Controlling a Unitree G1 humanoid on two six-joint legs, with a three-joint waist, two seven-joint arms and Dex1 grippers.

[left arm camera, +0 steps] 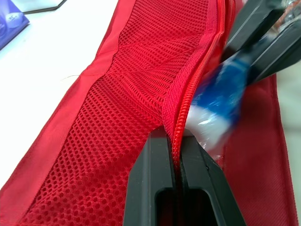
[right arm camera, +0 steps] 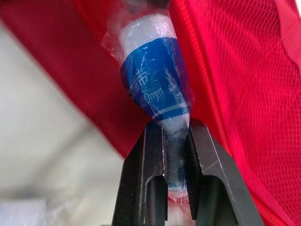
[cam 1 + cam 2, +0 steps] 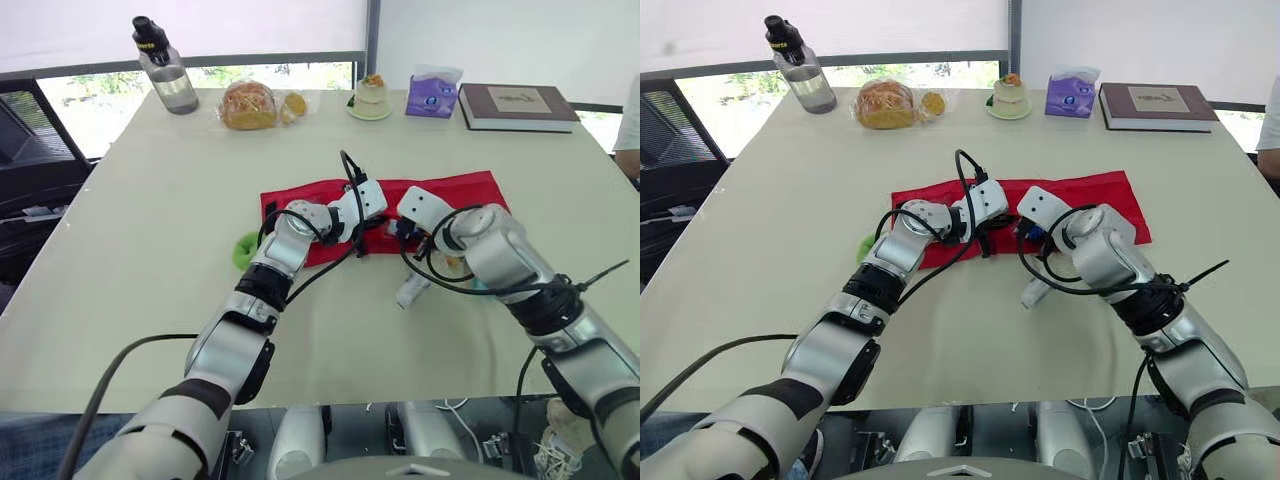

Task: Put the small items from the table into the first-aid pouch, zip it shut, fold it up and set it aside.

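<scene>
The left gripper (image 1: 175, 151) has its jaws pressed almost together, pinching the red zip edge (image 1: 197, 80) of the first-aid pouch (image 3: 455, 190) and lifting it off the mesh panel (image 1: 127, 99). The right gripper (image 2: 177, 141) is narrowly closed on the tail of a wrapped roll (image 2: 155, 70), white with a blue band. The roll's long axis lies in line with the fingers, its free end pointing at the lifted opening. The pouch lies flat mid-table (image 3: 150, 250), long axis running left to right. A white tube (image 3: 412, 290) lies just near of it, and a green item (image 3: 243, 250) lies at its left end.
</scene>
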